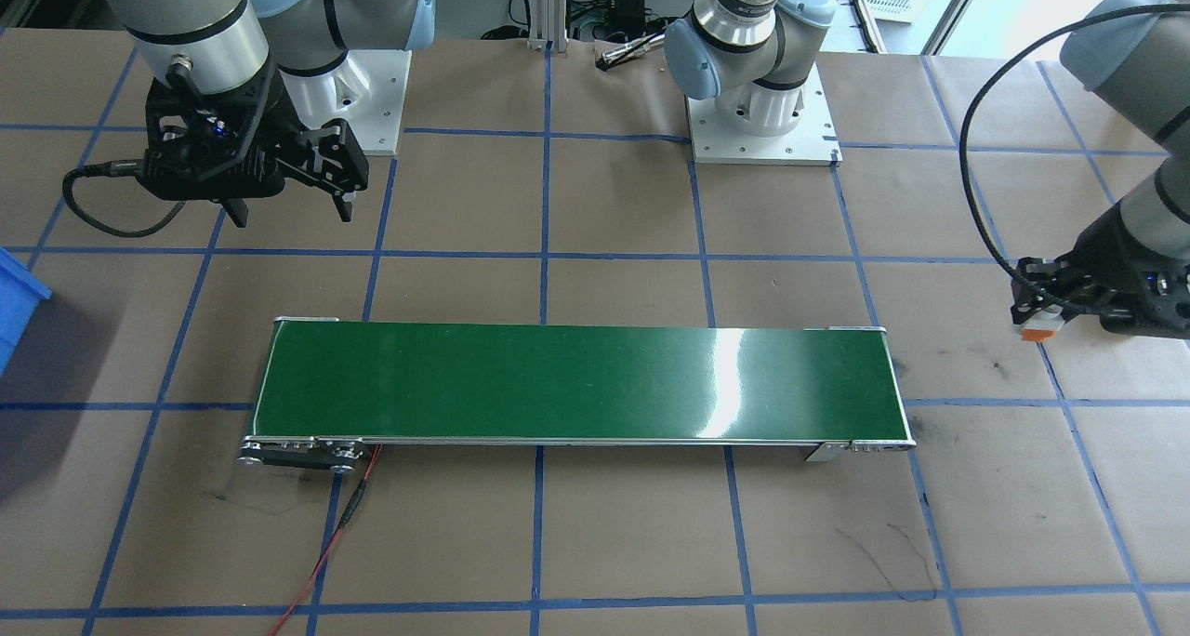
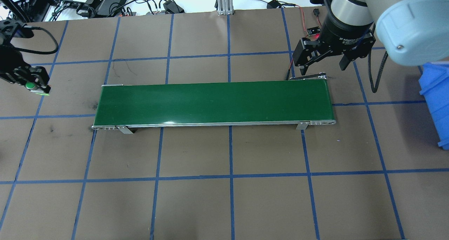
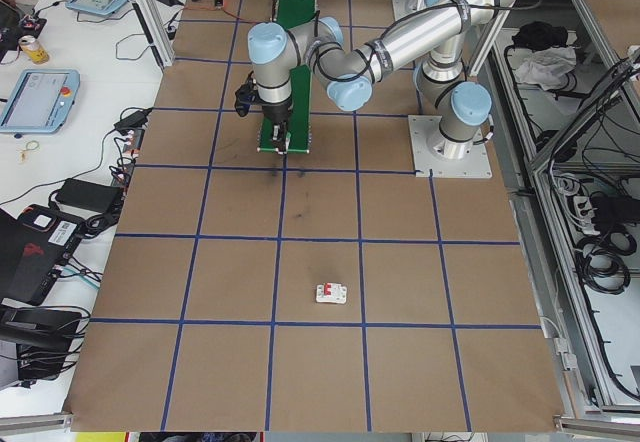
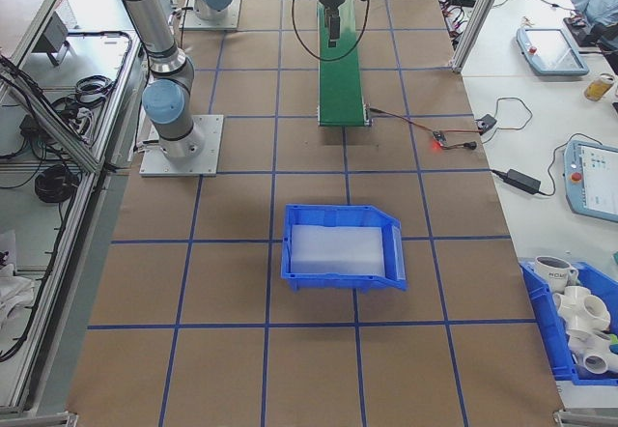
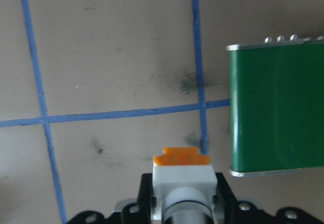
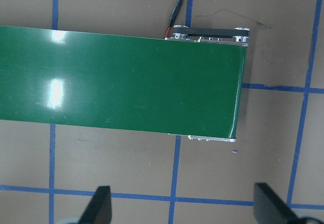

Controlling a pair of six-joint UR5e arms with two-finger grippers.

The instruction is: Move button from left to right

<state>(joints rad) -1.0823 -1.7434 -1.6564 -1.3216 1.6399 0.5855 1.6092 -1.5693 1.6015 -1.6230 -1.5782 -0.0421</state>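
The button (image 5: 181, 176), with a white body and an orange base, is held above the brown table, left of the green conveyor belt (image 2: 214, 101). Its green cap (image 2: 30, 85) shows from overhead. My left gripper (image 2: 35, 87) is shut on the button, which the front view shows as white and orange (image 1: 1040, 325) off the belt's end. My right gripper (image 2: 324, 64) hangs open and empty over the far edge of the belt's right end. Its two fingertips (image 6: 101, 203) frame bare table beside the belt (image 6: 121, 77).
A blue bin (image 2: 436, 99) stands on the table to the right of the belt, seen whole in the right exterior view (image 4: 343, 248). A white circuit breaker (image 3: 331, 293) lies on the table well left of the belt. A red wire (image 1: 325, 543) trails from the belt's motor end.
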